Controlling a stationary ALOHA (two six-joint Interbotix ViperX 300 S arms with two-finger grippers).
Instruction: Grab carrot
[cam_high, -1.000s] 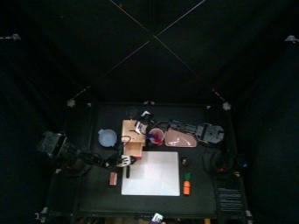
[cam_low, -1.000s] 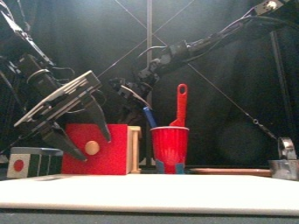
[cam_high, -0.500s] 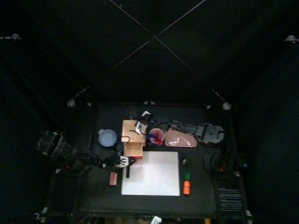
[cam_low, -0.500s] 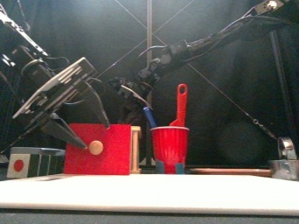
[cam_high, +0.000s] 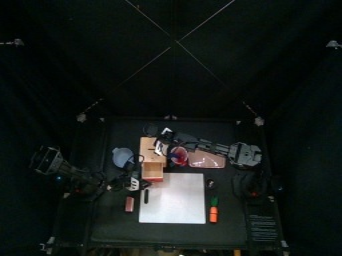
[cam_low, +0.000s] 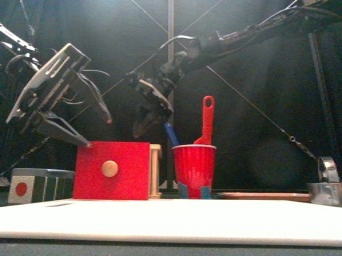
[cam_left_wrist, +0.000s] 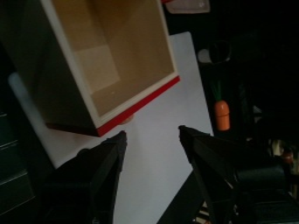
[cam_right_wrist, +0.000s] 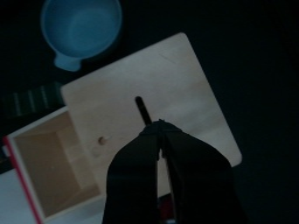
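Lying untouched near the front right corner of the white sheet (cam_high: 175, 198), the carrot (cam_high: 213, 211) sits just off the sheet's right edge on the counter (cam_high: 107, 225), well apart from both arms. It also shows in the left wrist view as a small orange stick beside the sheet. Judged from its look: light, stiff, smooth, likely to roll or slip; best pinched across the orange middle, not the green end. Left hand (cam_left_wrist: 149, 149) is spread, empty, hanging high over the sheet near the red-and-wood box (cam_low: 115, 170). Farther back stands the red cup (cam_low: 194, 170) with its red spatula (cam_low: 206, 118). Right hand (cam_right_wrist: 160, 144) is pressed together, holding nothing visible, above the box.
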